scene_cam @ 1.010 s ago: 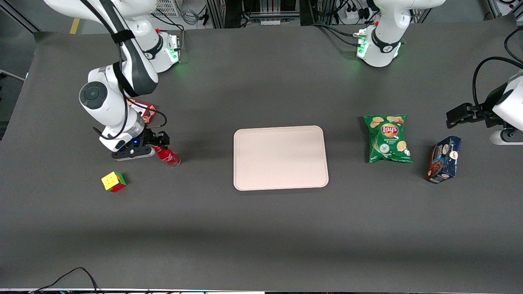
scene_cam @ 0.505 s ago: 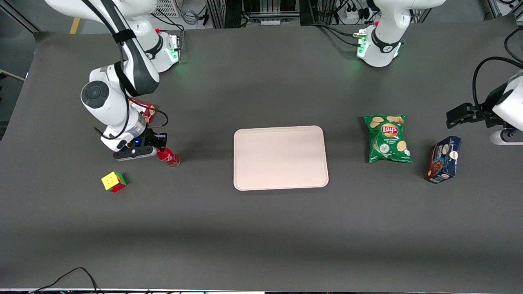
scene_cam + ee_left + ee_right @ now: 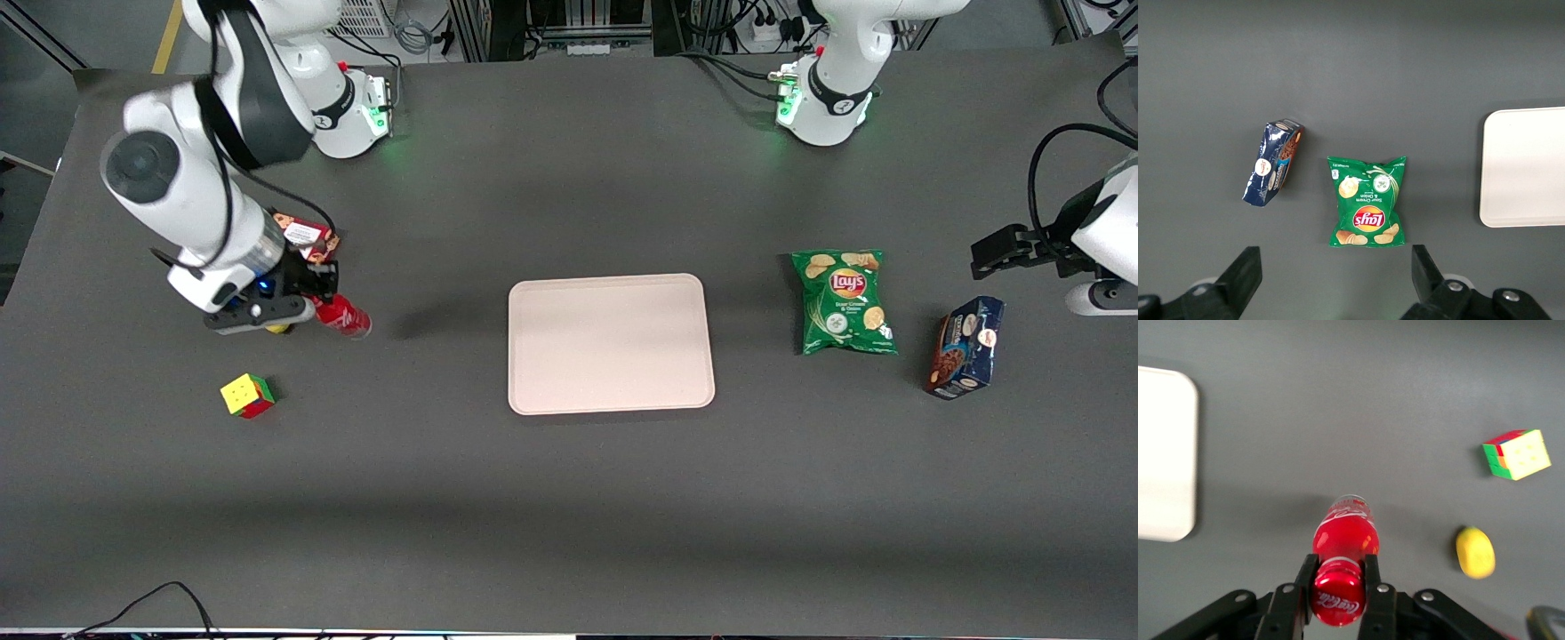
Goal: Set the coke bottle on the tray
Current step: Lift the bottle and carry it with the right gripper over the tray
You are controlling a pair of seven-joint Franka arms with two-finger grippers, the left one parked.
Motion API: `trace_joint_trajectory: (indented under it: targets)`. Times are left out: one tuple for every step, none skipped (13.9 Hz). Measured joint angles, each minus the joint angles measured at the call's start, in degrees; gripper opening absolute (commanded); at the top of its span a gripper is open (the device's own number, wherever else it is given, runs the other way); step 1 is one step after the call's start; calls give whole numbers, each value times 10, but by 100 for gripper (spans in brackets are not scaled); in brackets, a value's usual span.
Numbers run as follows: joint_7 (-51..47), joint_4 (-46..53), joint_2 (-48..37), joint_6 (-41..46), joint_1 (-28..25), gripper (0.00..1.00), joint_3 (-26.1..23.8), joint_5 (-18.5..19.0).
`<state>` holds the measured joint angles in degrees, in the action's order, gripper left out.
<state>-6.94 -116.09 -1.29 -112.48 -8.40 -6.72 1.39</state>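
My right gripper (image 3: 322,307) is shut on the red coke bottle (image 3: 344,318) at its capped neck and holds it above the table, toward the working arm's end. In the right wrist view the fingers (image 3: 1371,580) clamp the bottle (image 3: 1343,540) just under its red cap, and its clear base hangs over bare table. The pale pinkish-beige tray (image 3: 610,342) lies flat and bare at the table's middle, well apart from the bottle; its edge shows in the right wrist view (image 3: 1165,453) and in the left wrist view (image 3: 1525,167).
A colour cube (image 3: 247,395) lies nearer the front camera than the gripper. A yellow lemon (image 3: 1475,552) lies under the arm. A red cookie box (image 3: 307,236) sits beside the arm. A green Lay's bag (image 3: 843,300) and a blue cookie box (image 3: 965,347) lie toward the parked arm's end.
The gripper has lifted the coke bottle off the table and the arm has risen and swung a little away from the tray. Nothing else has moved.
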Motion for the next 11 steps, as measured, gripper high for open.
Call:
trace_joint_trajectory:
  targets:
    - [0, 36, -9, 49, 0, 0, -10, 0]
    - [-6, 70, -14, 89, 0, 0, -22, 0]
    - [-19, 102, -16, 119, 0, 0, -34, 0]
    - [-36, 129, -15, 137, -1, 0, -46, -2]
    - [-55, 152, -11, 147, -1, 0, -61, -4]
    - [-80, 173, -3, 150, -1, 0, -77, -6]
    - [-108, 193, 10, 151, -4, 0, -91, -7]
    - [-135, 214, 27, 151, -12, 0, -100, -7]
    - [-164, 237, 50, 151, -27, 0, -104, -7]
    - [-192, 260, 75, 151, -43, 0, -105, -7]
    - [-221, 283, 101, 151, -60, 0, -105, -7]
